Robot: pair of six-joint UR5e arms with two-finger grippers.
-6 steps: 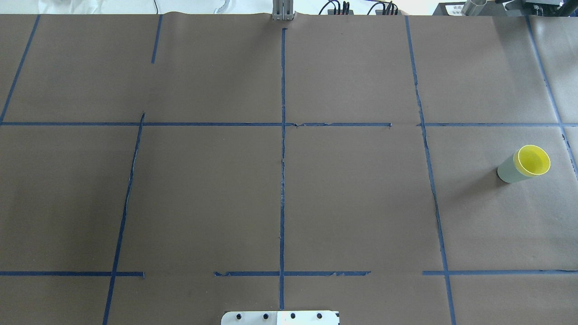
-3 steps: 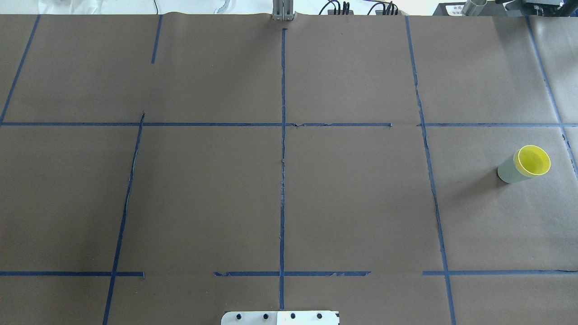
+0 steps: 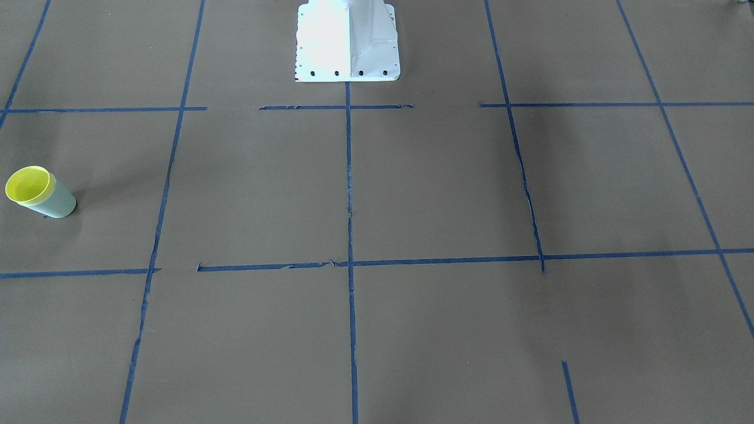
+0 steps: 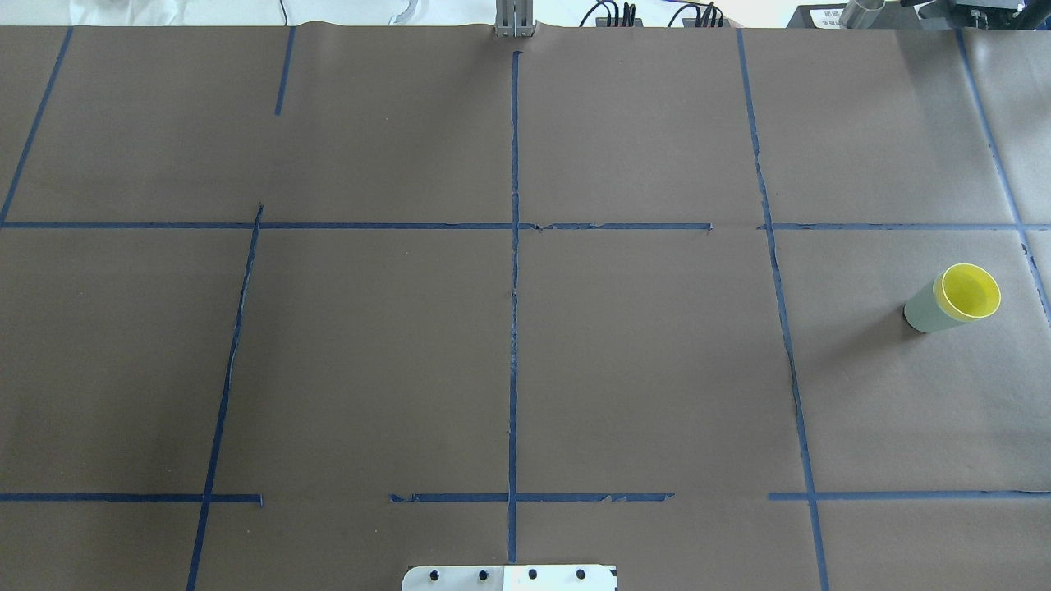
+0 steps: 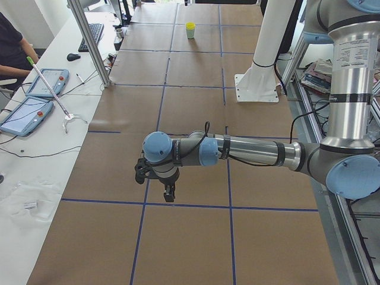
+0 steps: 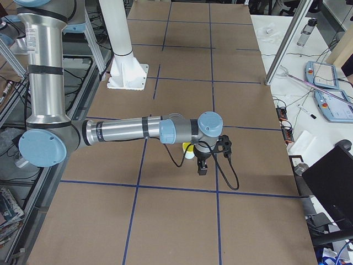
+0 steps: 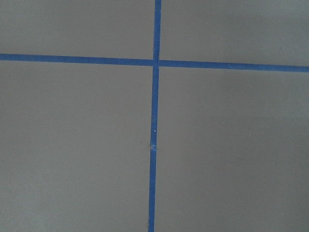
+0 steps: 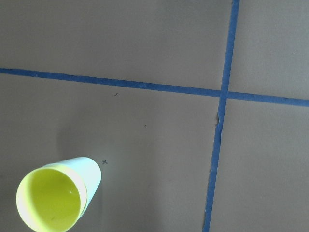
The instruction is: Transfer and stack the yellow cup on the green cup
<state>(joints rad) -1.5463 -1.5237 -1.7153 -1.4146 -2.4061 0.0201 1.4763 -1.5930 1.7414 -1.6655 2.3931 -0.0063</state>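
Yellow cup (image 4: 970,291) sits nested in green cup (image 4: 923,313), upright near the table's (image 4: 640,369) right end, below the right gripper (image 6: 202,169). Probably light, thin, slick plastic, so pinch across the rim wall. Left gripper (image 5: 169,193) hangs well apart. Both claws are spread wide open.

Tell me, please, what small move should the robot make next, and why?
Probably none on the cups: the yellow cup already sits nested in the green cup, the stack stands upright, and nothing holds it. I would only lift the right arm a little away from the stack and stop there.
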